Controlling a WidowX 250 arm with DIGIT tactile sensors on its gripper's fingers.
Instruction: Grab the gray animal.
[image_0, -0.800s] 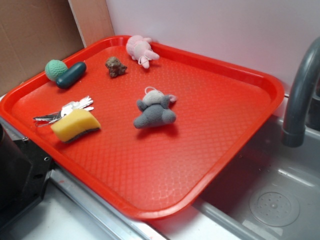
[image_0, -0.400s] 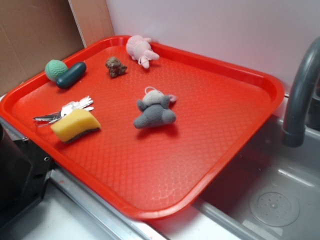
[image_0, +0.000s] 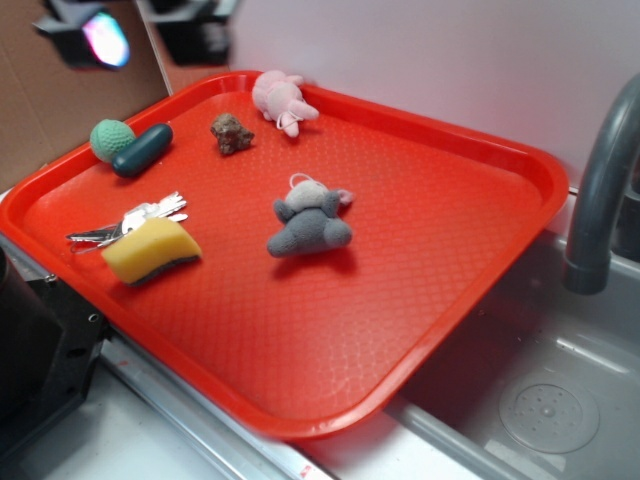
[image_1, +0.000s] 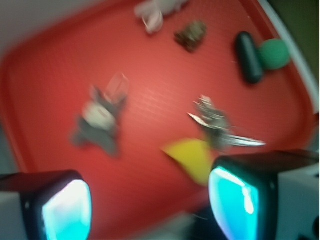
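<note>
Seven loose things: all lying on one red tray, listed here from the left of the exterior frame to the right.
Gripper: upper left corner of the exterior frame, blurred, above the tray's far left rim; in the wrist view its two fingers sit at the bottom left and bottom right with a wide gap between them and nothing in that gap, so the pincer stands well open and holds nothing.
Green ball: far left of the tray, touching the dark capsule.
Dark teal capsule: just right of the ball, lying tilted.
Keys: silver bunch at the left, just behind the sponge and seeming to touch it.
Yellow sponge: lower left of the tray, dark scrub layer underneath.
Brown lumpy thing: upper middle-left, apart from its neighbours.
Pink plush animal: at the tray's far rim, just right of the brown lump.
Gray animal: near the middle of the tray, lying flat, paler head and white loop toward the far side, well apart from everything else; in the wrist view it shows blurred at left centre.
Faucet: gray, at the right edge, over the sink.
Writing or brands: none can be read; the wrist view is motion-blurred.
</note>
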